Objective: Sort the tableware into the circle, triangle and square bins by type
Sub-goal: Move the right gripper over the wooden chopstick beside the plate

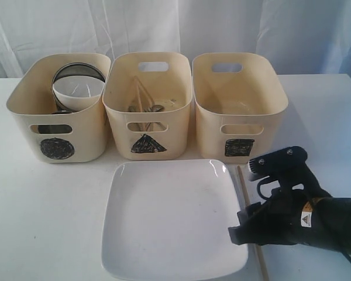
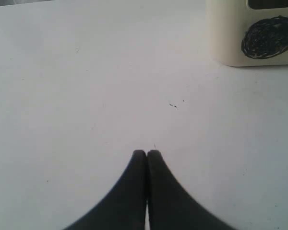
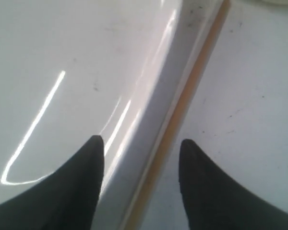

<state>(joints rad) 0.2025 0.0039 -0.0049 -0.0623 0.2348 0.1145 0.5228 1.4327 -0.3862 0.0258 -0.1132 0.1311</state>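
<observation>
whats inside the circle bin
The circle bin holds a small white bowl with a round steel vessel behind it. The bin's wall hides whatever lies beneath them, so I cannot count the pieces.

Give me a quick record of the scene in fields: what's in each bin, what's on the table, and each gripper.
circle bin: small white bowl, steel ware behind it
triangle bin: steel cutlery, wooden chopsticks
square bin: nothing seen inside
on table: square white plate, loose chopstick along one edge
left gripper: shut, over bare table
right gripper: open, plate rim and loose chopstick between its fingers
</observation>
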